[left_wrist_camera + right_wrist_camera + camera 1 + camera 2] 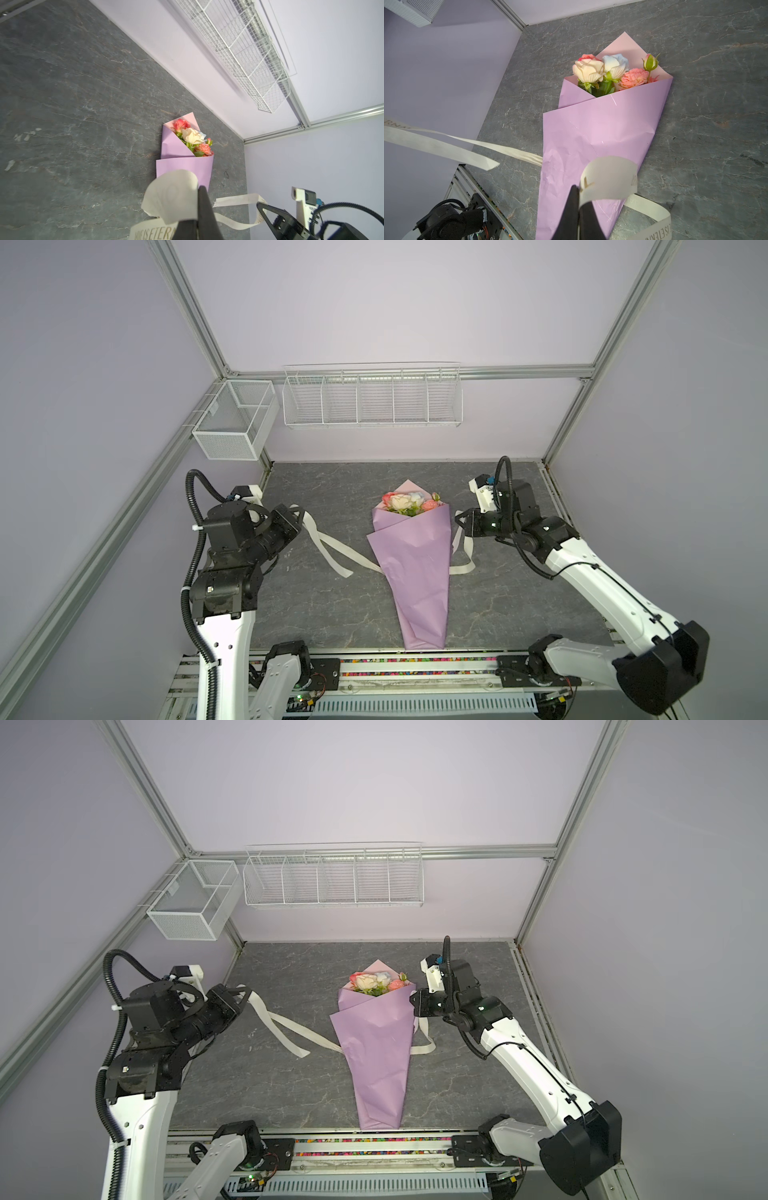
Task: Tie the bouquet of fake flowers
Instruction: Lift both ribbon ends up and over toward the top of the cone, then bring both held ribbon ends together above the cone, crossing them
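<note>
**Both ribbon stretches gripped, nothing tied yet**

The left pincer (296, 511), black and two-fingered, is closed tight on a loop of the long cream fabric ribbon with printed lettering (328, 549). Its wrist view shows the band curling over the fingertips (203, 205). The right pincer (459, 522) is clamped on the ribbon's other stretch, and a loop bulges from between its jaws in its own wrist view. Both hang above the grey stone-patterned worktop (316, 614). The left one is at about 9 o'clock of the flower heads and well apart from them, the right one at 3 o'clock and near the paper's edge.

From each grip the ribbon droops to the worktop and runs under the cone of lilac wrapping paper (415, 572). No band crosses over the top of the cone. One free tail hangs in the air on the left.

Inside the cone lies the bouquet of fake flowers (409, 502), made of pink, peach, cream and pale-blue roses with green leaves. It is at the worktop's centre, heads toward 12 o'clock and narrow end toward 6 o'clock. The stems are hidden.

The cone looks light and unanchored, so an uneven pull would probably drag or spin it. The taper could let the band slide toward 6 o'clock and miss the stems. A thin pinch on smooth ribbon may slip when tension comes on. Crossing the two arms over the middle also risks snagging the slack tail or crushing the paper flaps open.
</note>
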Available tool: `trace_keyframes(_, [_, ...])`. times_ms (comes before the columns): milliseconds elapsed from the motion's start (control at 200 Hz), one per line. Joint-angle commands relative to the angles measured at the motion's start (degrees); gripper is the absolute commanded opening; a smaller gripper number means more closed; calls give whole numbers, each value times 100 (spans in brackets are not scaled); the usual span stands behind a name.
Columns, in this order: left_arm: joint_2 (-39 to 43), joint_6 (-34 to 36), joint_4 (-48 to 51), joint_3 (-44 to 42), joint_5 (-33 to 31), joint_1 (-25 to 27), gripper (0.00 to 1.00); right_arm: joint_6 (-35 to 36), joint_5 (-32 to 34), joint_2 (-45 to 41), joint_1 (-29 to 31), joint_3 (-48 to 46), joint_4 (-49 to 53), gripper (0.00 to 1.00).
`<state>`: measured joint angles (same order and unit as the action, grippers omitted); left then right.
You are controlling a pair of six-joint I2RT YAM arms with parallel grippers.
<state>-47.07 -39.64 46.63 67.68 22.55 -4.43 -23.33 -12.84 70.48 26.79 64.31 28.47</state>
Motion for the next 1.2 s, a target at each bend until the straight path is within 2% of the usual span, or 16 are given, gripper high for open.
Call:
trace_keyframes(0, [143,253,672,135,-708,12,0,21,220,19,55,84,21,7])
trace_keyframes(305, [473,335,1157,257,-1745,17,0,-39,256,-91,81,46,5,7])
trace_keyframes(660, [486,517,1708,607,-2531,17,0,-93,151,-35,174,46,-87,7])
trace_keyframes(760, [466,721,1406,455,-1894,17,0,-118,170,-39,213,55,-99,7])
trace_keyframes(885, [242,887,759,19,-214,13,0,-72,17,-12,434,193,-310,7])
trace_keyframes(1015, [123,746,-50,-604,1392,130,0,162,-93,524,1108,650,-440,7])
trace_keyframes(1080, [-8,792,-62,-719,1680,343,0,236,-83,1009,1459,1019,-362,7])
trace_keyframes(1195, [7,851,48,-763,1495,881,0,416,-105,1889,2053,1736,-252,8])
